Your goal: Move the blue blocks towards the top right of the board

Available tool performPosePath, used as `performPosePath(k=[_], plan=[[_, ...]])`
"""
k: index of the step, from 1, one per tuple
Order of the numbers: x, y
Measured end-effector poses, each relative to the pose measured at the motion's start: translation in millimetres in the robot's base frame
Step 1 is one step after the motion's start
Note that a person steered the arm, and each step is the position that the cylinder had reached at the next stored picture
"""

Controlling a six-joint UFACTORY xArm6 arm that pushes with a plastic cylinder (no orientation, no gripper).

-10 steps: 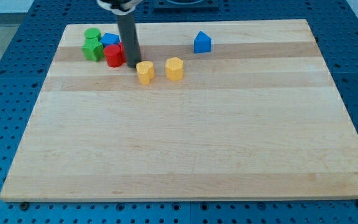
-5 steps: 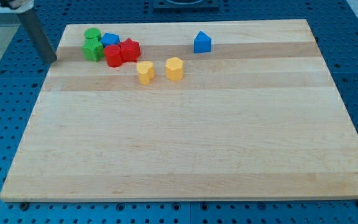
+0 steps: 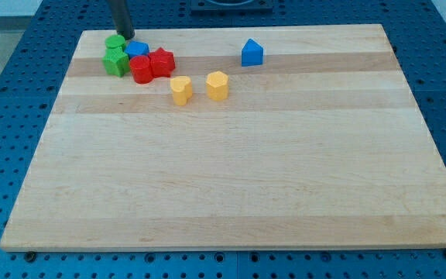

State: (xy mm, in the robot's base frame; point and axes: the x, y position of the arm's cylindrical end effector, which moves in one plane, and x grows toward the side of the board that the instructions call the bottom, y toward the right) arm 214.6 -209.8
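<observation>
A blue house-shaped block stands alone at the view's top, right of centre. A second blue block sits in a cluster at the top left, touching a green block on its left and red blocks below it. My tip is at the board's top edge, just above the gap between the green block and the clustered blue block, very close to both.
Two yellow blocks lie below and right of the cluster. The wooden board lies on a blue perforated table.
My tip went from beside the red blocks out past the board's left edge, then came back to the top edge above the green and blue blocks. No block has moved.
</observation>
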Motion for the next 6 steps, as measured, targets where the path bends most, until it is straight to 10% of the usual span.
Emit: performPosePath(k=[6], plan=[[63,-6]])
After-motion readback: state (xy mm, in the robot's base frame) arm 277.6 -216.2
